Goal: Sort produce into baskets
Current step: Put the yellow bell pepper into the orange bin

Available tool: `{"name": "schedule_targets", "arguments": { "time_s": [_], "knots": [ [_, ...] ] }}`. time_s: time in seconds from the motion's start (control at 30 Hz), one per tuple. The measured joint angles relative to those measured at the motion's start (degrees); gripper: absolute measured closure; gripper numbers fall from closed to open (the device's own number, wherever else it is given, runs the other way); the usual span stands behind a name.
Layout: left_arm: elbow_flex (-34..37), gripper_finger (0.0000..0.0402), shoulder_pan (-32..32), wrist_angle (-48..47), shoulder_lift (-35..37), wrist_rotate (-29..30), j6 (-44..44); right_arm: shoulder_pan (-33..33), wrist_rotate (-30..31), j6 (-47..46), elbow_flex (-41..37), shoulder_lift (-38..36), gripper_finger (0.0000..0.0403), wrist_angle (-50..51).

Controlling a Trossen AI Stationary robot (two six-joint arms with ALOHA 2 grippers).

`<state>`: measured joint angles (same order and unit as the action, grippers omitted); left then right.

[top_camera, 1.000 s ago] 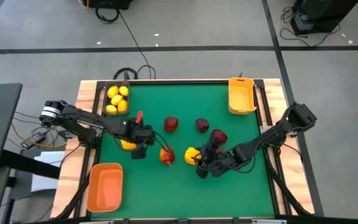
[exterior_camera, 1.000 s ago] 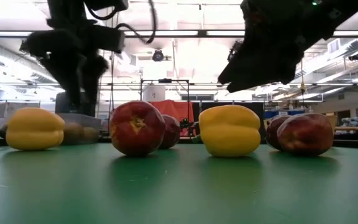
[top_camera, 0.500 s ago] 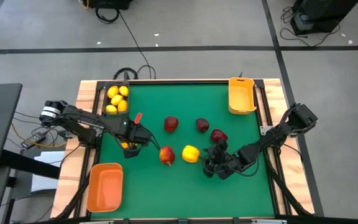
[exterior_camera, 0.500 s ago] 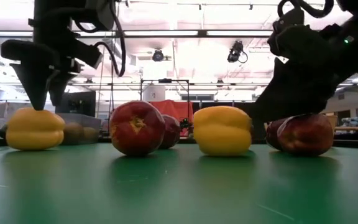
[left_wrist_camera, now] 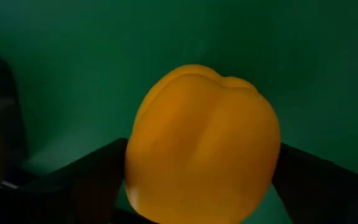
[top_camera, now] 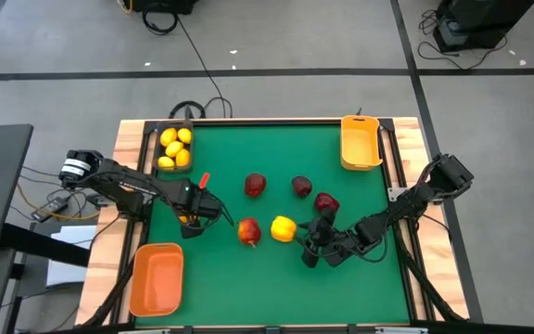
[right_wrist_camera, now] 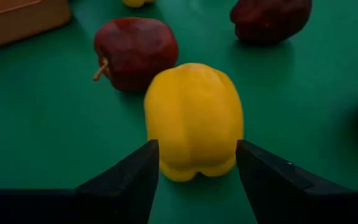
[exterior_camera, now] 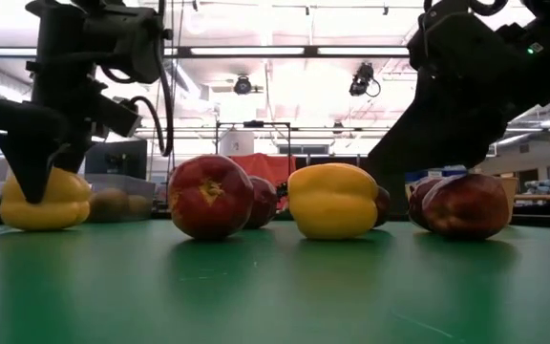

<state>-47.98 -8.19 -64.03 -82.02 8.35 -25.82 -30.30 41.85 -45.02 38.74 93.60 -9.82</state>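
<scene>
Yellow pepper (left_wrist_camera: 204,143) between open left gripper (left_wrist_camera: 197,186) fingers, on table (left_wrist_camera: 73,62)

Your left gripper (top_camera: 191,219) had its fingers down either side of a yellow pepper (top_camera: 186,218), with open green mat (top_camera: 248,288) toward the orange basket (top_camera: 157,278). Your right gripper (top_camera: 309,243) faced a second yellow pepper (top_camera: 285,228) between parted fingers; a red apple (top_camera: 248,231) sat just beyond it, another (top_camera: 326,203) beside the arm, crowding that side.
</scene>
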Motion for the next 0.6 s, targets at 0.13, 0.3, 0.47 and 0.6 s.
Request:
{"name": "schedule_targets", "arguments": {
  "time_s": [0.13, 0.3, 0.47, 0.6],
  "knots": [
    [-2.7, 0.0077, 0.0, -4.47, 0.0, 0.53, -2.24, 0.0, -1.2, 0.53, 0.0, 0.0, 0.0179, -0.98],
    [-8.38, 0.0088, 0.0, -11.06, 0.0, 1.44, -7.26, 0.08, -1.45, 4.18, 0.0, 0.0, 0.0179, -1.33],
    [-17.9, 0.0073, -2.83, -22.05, 0.0, -4.72, -15.78, 1.26, -5.75, 12.26, 0.0, 0.0, 0.0179, -3.65],
    [-25.14, 0.0074, -8.23, -26.06, 0.05, -21.04, -22.7, 2.58, -12.87, 19.87, 0.02, 0.02, 0.0179, -7.2]
  ]
}}
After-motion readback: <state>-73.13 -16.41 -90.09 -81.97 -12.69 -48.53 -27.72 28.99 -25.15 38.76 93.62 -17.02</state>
